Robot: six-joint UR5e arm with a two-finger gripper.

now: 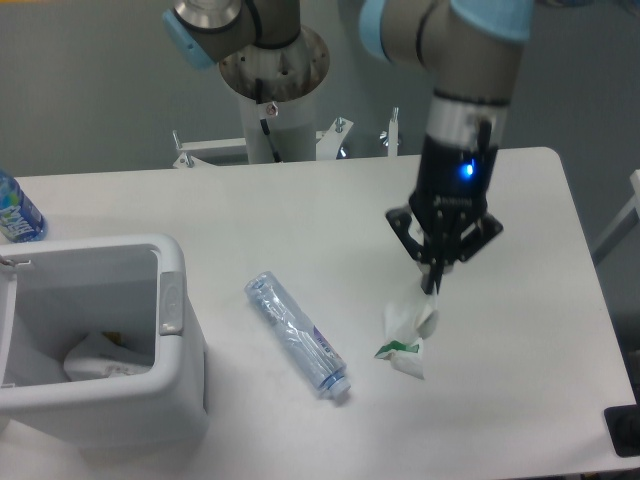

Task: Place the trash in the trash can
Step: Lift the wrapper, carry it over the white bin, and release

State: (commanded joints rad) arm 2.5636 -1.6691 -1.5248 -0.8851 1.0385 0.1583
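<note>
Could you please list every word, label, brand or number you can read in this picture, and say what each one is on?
No text here can be read.
Blue-label bottle at the table's left edge: white print, too blurred to read.
Crushed bottle on the table: a faint purple mark, too small to read.
Wrapper hanging from the gripper: a green mark, no legible letters.
Trash can: no print visible.

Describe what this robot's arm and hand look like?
The arm is made of thick grey metal tubes joined by rounded joints with light-blue caps. Lower down, a silver band leads to a black wrist section with a small glowing blue light. The hand is black, spidery, tapering to thin dark fingers.
</note>
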